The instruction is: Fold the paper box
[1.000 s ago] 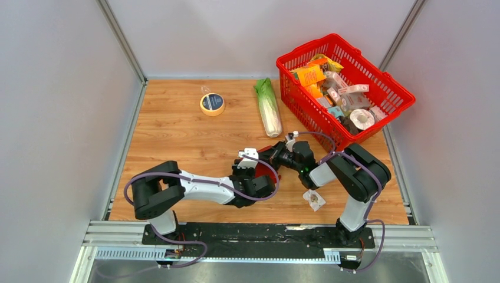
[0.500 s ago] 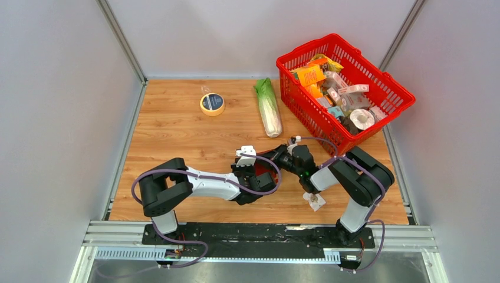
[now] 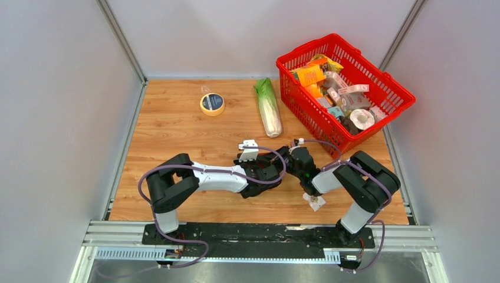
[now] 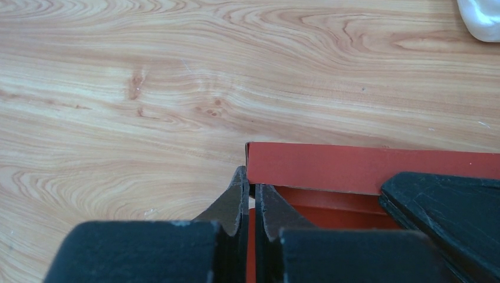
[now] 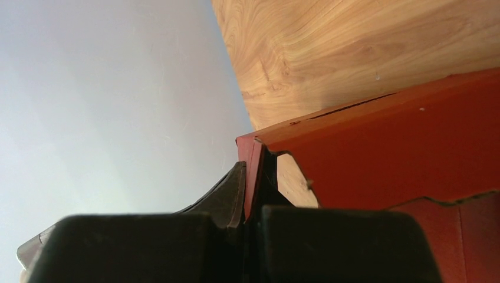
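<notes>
The paper box is dark-red thin cardboard. In the left wrist view its upright wall stands on the wood, with the red inside below it. My left gripper is shut on a thin side wall at the box's left corner. In the right wrist view a red panel fills the right side, and my right gripper is shut on its thin edge. In the top view the two grippers meet at table centre, left and right, and they hide the box almost fully.
A red mesh basket full of packets stands at the back right. A cabbage lies left of it, and a tape roll at the back left. A small wrapped item lies by the right arm's base.
Both grippers, still joined at the box, have barely shifted. The left arm has stretched further across, and less of the red box shows from above.
</notes>
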`<action>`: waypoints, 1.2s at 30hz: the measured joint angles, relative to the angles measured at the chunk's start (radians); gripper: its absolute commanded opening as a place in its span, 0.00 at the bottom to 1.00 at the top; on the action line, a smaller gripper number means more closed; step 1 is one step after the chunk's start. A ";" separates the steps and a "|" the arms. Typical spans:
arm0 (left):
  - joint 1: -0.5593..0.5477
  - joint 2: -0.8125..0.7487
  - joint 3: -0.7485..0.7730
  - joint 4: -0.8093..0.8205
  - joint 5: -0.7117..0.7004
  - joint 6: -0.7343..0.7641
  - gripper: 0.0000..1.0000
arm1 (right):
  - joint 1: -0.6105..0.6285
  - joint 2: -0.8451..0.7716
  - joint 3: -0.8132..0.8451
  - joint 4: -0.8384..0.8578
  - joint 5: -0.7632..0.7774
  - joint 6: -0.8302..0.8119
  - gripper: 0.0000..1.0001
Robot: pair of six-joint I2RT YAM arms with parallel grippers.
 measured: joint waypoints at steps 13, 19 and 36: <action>0.013 -0.299 -0.345 0.478 0.208 0.406 0.34 | 0.001 0.000 0.001 0.000 -0.067 -0.019 0.00; 0.017 -0.436 -0.487 0.603 0.317 0.471 0.43 | -0.002 0.000 0.003 -0.001 -0.100 -0.026 0.00; 0.018 -0.314 -0.416 0.613 0.269 0.470 0.23 | -0.015 0.006 0.012 -0.006 -0.118 -0.022 0.00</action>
